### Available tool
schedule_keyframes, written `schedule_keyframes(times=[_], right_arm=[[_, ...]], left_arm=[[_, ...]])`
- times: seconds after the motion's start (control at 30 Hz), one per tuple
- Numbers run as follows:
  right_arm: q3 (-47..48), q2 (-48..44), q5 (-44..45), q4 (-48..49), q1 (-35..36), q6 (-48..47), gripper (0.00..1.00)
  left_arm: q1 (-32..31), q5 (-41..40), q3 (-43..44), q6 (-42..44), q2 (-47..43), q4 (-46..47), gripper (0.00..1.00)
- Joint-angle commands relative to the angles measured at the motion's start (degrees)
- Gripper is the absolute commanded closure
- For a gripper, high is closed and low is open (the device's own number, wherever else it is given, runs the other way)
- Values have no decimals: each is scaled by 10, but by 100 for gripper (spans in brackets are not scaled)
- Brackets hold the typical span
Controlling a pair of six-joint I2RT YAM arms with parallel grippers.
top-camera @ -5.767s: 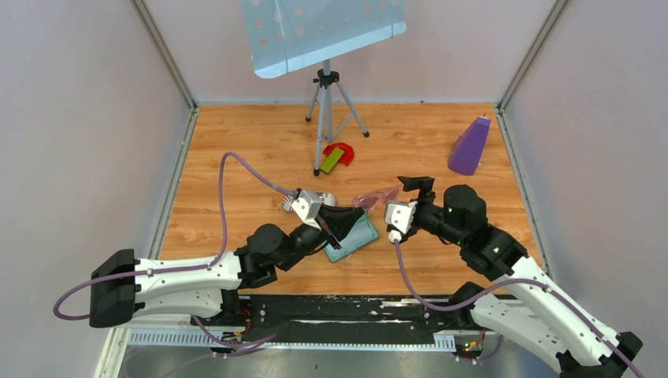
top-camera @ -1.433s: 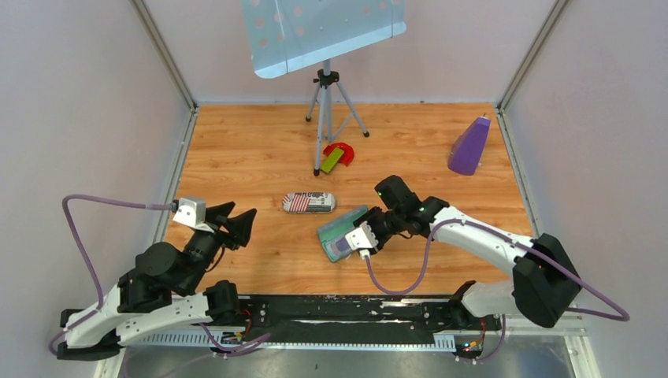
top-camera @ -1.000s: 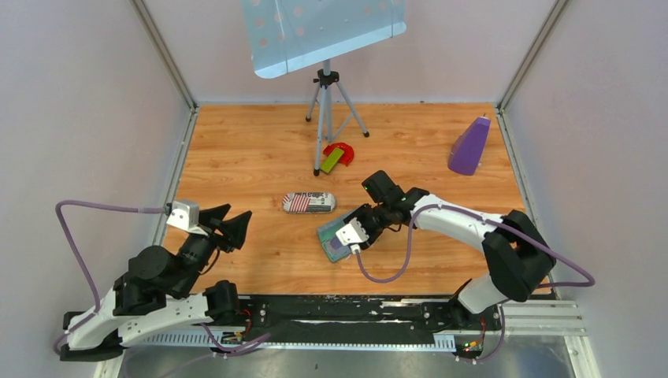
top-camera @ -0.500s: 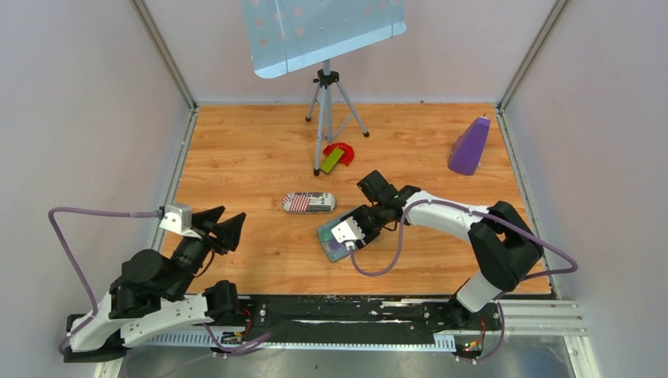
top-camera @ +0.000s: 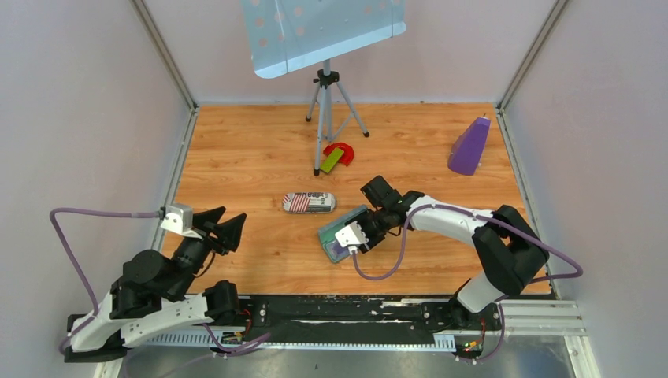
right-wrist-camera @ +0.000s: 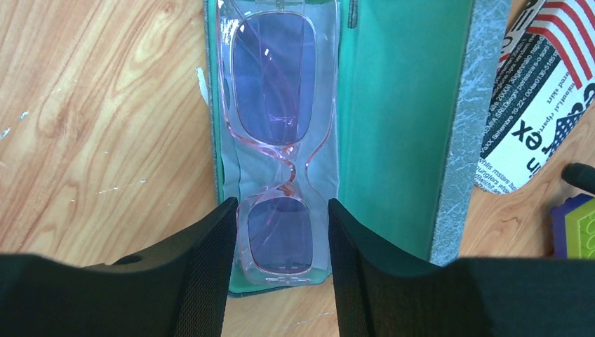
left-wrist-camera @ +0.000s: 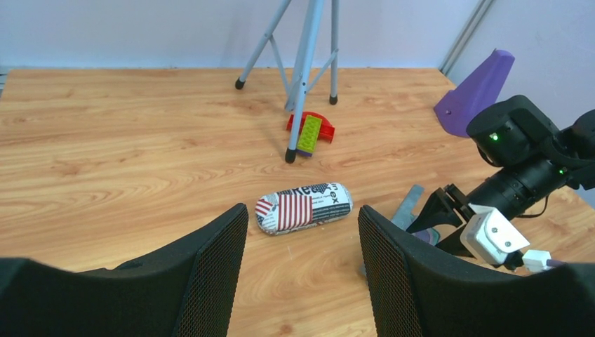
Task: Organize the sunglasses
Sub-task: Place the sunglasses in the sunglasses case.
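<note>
Sunglasses [right-wrist-camera: 275, 151] now lie folded in the open case [right-wrist-camera: 393, 126], no longer held up between the arms. Right jaws grip one lens; left jaws, apart, have drawn back left. Only the lid looks left to close.

Pale lilac walls [top-camera: 87, 118] around a wood-grain tabletop [top-camera: 252, 157]

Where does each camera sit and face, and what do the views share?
Top external: above, behind the robot, looking down on the table; left arm and right arm show.
Left wrist: facing the far wall over the flag-print case; left pincer in foreground.
Right wrist: looking down at the sunglasses in the open case; right pincer below.
Shared: flag-print case, in all three.
</note>
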Motion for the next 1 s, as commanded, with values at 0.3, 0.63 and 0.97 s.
schedule_keyframes(times=[0.3, 0.63, 0.97], right_arm=[[-12, 2, 13, 13, 22, 40, 70], [-25, 2, 23, 12, 32, 9, 64], [-22, 7, 31, 23, 33, 42, 59]], left_arm=[[-1, 2, -11, -5, -20, 7, 37], [-1, 2, -16, -4, -23, 5, 37], [-1, 2, -18, -8, -28, 3, 37]])
